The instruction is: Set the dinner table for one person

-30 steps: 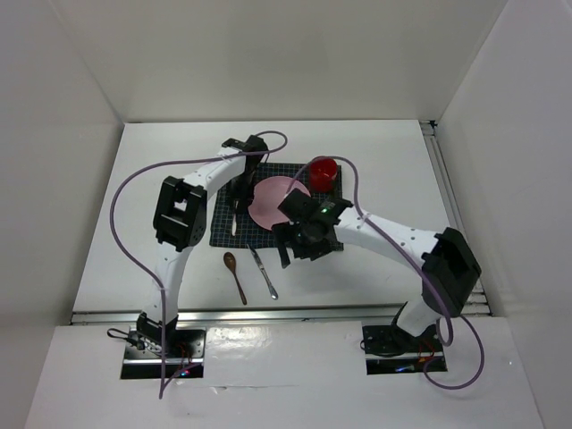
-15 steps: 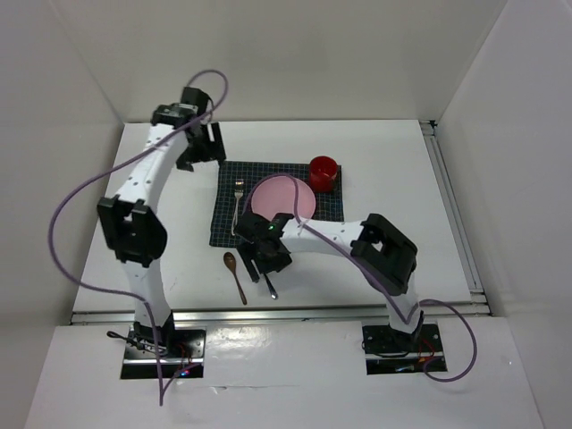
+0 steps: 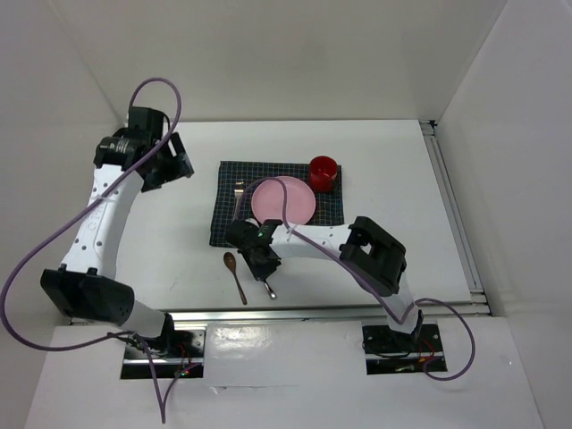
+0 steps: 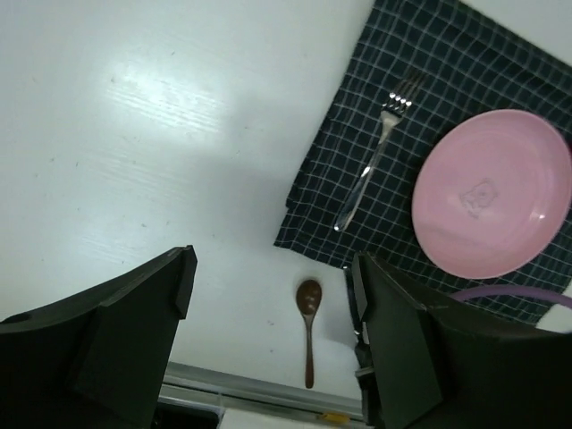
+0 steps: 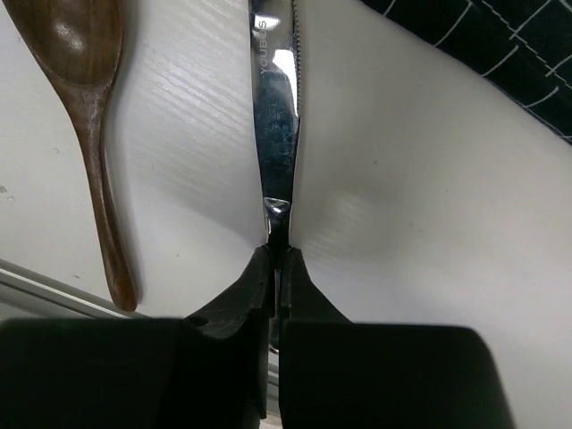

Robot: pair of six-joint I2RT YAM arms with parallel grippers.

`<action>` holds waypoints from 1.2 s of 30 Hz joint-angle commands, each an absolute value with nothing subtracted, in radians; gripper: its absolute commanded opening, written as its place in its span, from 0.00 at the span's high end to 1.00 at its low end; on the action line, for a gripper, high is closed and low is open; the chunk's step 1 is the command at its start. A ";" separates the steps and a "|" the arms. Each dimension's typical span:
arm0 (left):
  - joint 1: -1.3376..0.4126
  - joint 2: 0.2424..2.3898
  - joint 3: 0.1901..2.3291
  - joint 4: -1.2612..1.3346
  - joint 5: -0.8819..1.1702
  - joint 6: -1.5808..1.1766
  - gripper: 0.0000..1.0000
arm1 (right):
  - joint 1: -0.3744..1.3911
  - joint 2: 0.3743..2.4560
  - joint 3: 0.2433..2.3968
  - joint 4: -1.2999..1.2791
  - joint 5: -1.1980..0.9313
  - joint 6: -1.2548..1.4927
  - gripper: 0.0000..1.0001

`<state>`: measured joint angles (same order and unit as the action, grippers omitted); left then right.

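from the right wrist: pinches the knife (image 5: 275, 107) between the right fingers (image 5: 255, 286), narrowed to the metal's thickness, just where the blade tapers. lies flat on the white surface (image 5: 402, 223), blade straight ahead of the tips, with a wooden spoon (image 5: 85, 116) to their left and a corner of the checked mat (image 5: 500, 45) ahead to the right. shows, only from above, the handle end poking out behind those fingers, and a red cup (image 3: 323, 172) at the mat's far corner. from the left wrist: spreads the left fingers (image 4: 134, 331) wide, holding nothing, well above the surface. catches, ahead and right of them, a fork (image 4: 371, 165) and pink plate (image 4: 490, 192) on the mat.
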<state>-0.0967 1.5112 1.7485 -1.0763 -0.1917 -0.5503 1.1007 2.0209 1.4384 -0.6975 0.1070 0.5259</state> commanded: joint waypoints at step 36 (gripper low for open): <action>-0.103 1.201 1.155 -0.963 -0.144 -0.713 0.12 | 1.060 2.016 1.491 -0.762 0.140 0.571 0.44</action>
